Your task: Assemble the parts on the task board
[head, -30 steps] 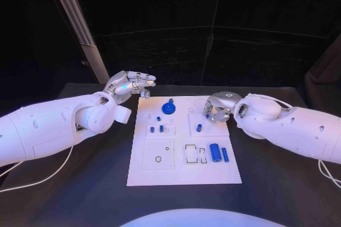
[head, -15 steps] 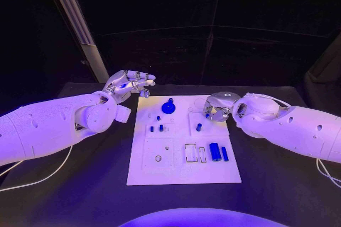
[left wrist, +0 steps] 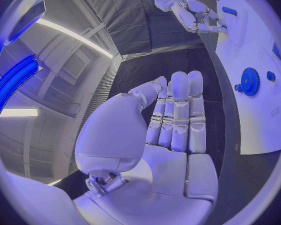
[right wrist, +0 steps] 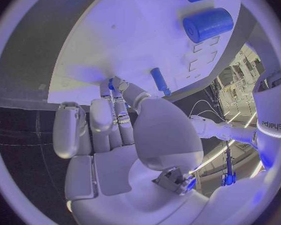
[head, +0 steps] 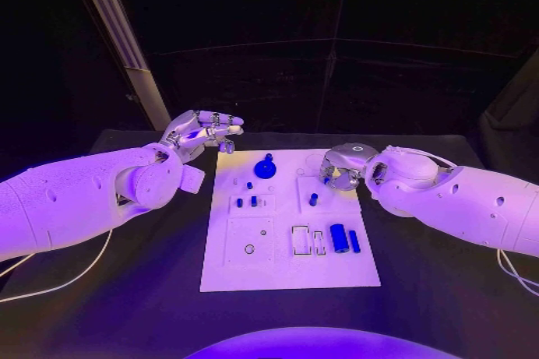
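**Task board and both hands, current stock**

Task board (head: 290, 273): I log it as a white plate lying flat in the middle of the black table (head: 438, 297), long side running away from me.

Parts on the board, as I see them from the head view:
- blue gear (head: 265, 170) at the far end, lying flat, with a small blue peg (head: 269, 156) just beyond it;
- two short blue pieces (head: 246, 202) side by side on the left inset;
- one blue pin (head: 313, 199) on the right inset, close to the right hand;
- a thick blue cylinder (head: 339, 237) and a thinner blue rod (head: 355, 241), lying parallel near the board's right edge.

Left hand (head: 206, 132): raised beside the board's far left corner, off the plate. Its wrist view shows the fingers (left wrist: 180, 110) straight and close together, palm bare, holding nothing.

Right hand (head: 341, 167): over the board's far right part. In its wrist view the thumb and a fingertip (right wrist: 113, 87) meet on a small blue piece (right wrist: 110, 84) just above the white surface; the other fingers are curled alongside.
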Controlling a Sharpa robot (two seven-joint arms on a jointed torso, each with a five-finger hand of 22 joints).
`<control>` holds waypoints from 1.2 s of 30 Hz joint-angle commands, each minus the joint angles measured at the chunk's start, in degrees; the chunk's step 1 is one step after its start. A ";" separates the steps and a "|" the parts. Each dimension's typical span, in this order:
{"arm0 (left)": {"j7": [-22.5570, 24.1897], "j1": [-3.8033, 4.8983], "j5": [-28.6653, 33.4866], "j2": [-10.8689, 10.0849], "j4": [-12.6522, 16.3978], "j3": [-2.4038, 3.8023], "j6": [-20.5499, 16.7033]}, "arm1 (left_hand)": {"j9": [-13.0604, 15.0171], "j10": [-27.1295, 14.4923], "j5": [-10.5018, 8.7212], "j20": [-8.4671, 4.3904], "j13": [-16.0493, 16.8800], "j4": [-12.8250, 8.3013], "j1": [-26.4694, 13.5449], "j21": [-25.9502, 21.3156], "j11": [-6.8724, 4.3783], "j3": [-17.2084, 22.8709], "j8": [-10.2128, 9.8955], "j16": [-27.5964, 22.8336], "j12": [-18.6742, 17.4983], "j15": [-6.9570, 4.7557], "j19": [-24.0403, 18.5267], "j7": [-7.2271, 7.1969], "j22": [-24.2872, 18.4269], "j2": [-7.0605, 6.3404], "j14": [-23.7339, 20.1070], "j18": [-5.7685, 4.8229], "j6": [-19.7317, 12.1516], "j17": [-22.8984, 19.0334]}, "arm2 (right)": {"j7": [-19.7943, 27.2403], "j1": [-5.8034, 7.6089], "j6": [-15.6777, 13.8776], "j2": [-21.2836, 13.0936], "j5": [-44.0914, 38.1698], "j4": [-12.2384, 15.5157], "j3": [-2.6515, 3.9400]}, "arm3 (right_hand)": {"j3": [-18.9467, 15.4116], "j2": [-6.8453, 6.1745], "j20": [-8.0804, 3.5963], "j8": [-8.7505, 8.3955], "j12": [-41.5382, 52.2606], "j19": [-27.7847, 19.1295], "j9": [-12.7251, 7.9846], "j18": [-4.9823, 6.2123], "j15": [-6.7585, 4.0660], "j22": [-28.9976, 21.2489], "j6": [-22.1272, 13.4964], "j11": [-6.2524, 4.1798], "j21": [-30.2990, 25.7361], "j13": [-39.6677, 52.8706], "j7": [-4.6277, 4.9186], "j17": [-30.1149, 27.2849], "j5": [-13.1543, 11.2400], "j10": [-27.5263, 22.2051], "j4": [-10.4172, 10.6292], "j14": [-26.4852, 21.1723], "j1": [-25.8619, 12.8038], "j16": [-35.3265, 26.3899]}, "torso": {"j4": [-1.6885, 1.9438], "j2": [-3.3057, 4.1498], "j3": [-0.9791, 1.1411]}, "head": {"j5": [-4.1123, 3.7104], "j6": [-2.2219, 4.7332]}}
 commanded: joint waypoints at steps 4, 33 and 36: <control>-0.23 0.06 0.33 -0.12 0.02 0.05 0.57 | 0.02 -0.60 -0.33 -0.09 0.05 -0.08 0.17 -0.31 0.07 -0.46 -0.31 -0.30 0.25 0.11 -0.34 0.45 -0.17 0.50 -0.49 0.69 -0.06 -0.18 | -0.57 -0.16 -2.72 -0.39 -1.60 0.60 -0.11 | 0.33 0.38 -0.03 0.24 -0.08 0.90 0.12 -0.89 -0.62 3.08 0.85 -0.25 0.79 -0.03 -0.10 -0.36 -0.23 0.86 -0.11 1.67 0.52 0.09 | 0.00 -0.06 0.02 | -0.12 0.00; -0.38 0.05 0.33 -0.45 -0.30 0.04 0.59 | 0.00 -0.74 -0.37 -0.06 0.05 -0.16 0.19 -0.47 0.12 -0.52 -0.42 -0.44 0.28 0.15 -0.35 0.51 -0.30 0.55 -0.56 0.68 -0.18 -0.28 | 2.04 -0.16 -14.21 -7.03 3.81 13.28 0.04 | 4.49 -1.22 -0.12 -0.30 -0.33 1.84 -0.14 -1.32 -0.44 5.00 0.89 -0.06 2.32 -0.16 0.05 -4.06 -6.62 0.76 -0.07 1.24 1.15 -1.89 | -0.06 -0.08 -0.01 | 0.26 0.12; -0.32 0.04 0.33 -0.29 -0.26 0.04 0.64 | 0.00 -0.76 -0.37 -0.06 0.05 -0.16 0.19 -0.48 0.13 -0.53 -0.43 -0.46 0.28 0.16 -0.35 0.52 -0.31 0.56 -0.56 0.68 -0.19 -0.29 | 2.32 -0.16 -14.47 -6.77 4.35 15.72 0.05 | 4.56 -1.26 -0.12 -0.31 -0.33 1.85 -0.15 -1.32 -0.43 5.02 0.87 -0.05 2.33 -0.16 0.06 -4.08 -6.62 0.74 -0.07 1.25 1.14 -1.87 | 0.06 -0.02 -0.01 | 0.44 0.25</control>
